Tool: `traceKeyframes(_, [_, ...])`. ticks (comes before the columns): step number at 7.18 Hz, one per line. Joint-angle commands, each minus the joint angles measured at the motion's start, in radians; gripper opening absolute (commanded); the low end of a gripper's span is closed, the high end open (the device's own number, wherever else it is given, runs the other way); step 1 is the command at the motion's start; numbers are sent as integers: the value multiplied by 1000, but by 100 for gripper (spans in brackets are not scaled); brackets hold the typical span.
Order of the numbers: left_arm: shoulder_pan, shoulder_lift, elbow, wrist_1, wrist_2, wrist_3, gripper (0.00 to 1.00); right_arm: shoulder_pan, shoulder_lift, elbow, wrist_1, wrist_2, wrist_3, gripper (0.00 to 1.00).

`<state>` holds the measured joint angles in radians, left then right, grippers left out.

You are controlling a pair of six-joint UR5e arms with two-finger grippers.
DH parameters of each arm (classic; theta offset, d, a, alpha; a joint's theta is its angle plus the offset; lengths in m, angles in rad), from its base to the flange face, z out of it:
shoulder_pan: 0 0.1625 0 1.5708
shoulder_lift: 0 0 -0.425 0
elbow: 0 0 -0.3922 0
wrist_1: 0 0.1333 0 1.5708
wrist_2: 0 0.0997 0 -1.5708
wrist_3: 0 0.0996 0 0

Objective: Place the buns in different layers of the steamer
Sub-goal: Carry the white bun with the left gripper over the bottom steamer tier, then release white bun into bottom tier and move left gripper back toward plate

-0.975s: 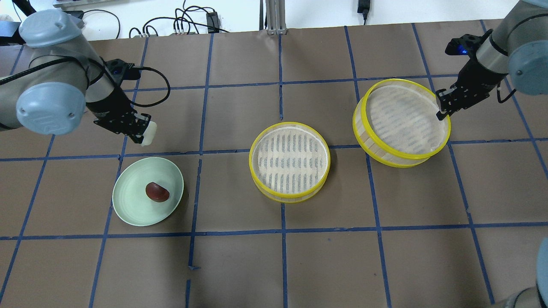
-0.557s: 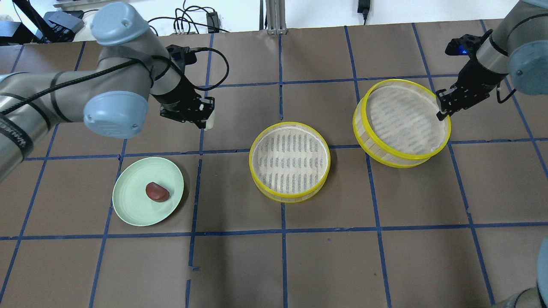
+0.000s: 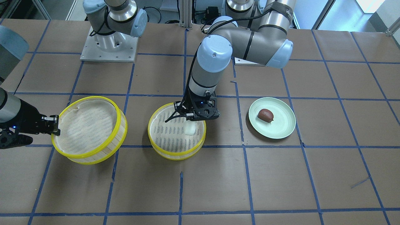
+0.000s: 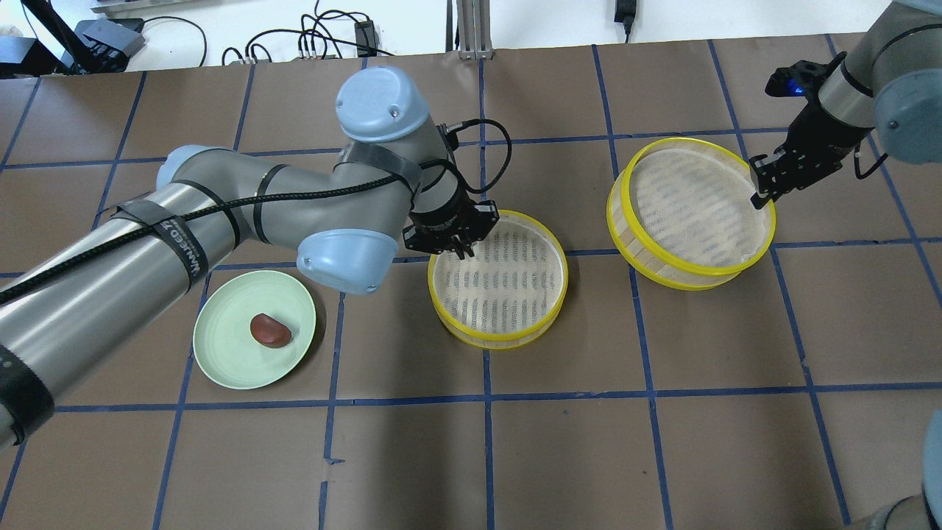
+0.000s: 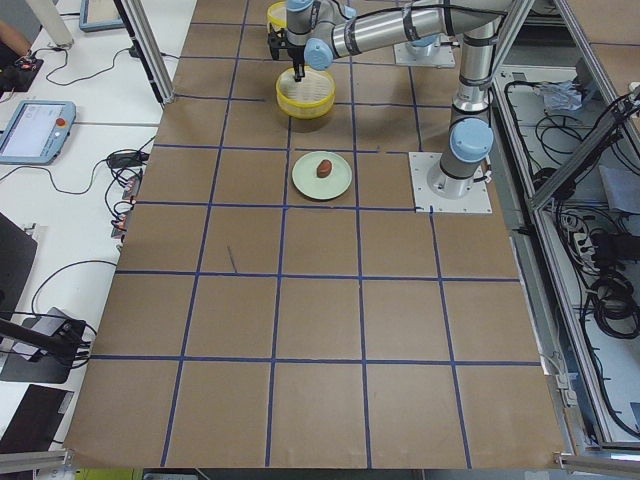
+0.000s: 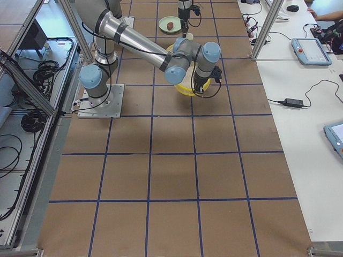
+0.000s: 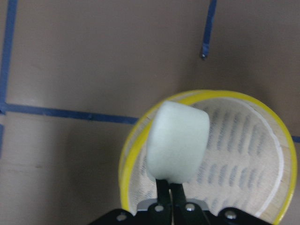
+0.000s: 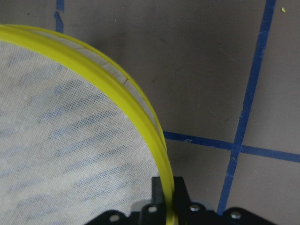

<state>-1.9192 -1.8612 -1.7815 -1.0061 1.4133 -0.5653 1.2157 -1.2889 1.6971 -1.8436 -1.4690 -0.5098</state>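
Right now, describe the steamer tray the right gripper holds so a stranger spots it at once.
On the brown gridded table stands one yellow-rimmed steamer tray, and another is held up above it. Yours is the right-hand tray, toward the robot's right. The right gripper pinches its rim, while the left gripper holds a white bun over the middle tray.

A pale green plate (image 4: 224, 357) sat on the brown-papered table (image 4: 574, 456), toward 8 o'clock in the overhead view. Black cables (image 4: 324, 37) lay beyond its far edge near 11 o'clock.
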Motion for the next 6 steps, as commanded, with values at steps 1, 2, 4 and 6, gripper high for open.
traceKeyframes(1, [-43,-13,-9,-3,9,-33,100,1,-3,1,6,-1,4,2])
traceKeyframes(2, [-41,-7,-13,-5,28,-18,100,1,-3,-7,1,1,7,2])
traceKeyframes(4, [26,11,-13,-32,227,248,100,13,-33,-10,20,-7,110,2])
traceKeyframes(6, [196,107,-65,-161,295,478,100,109,-87,-10,40,-46,240,2])
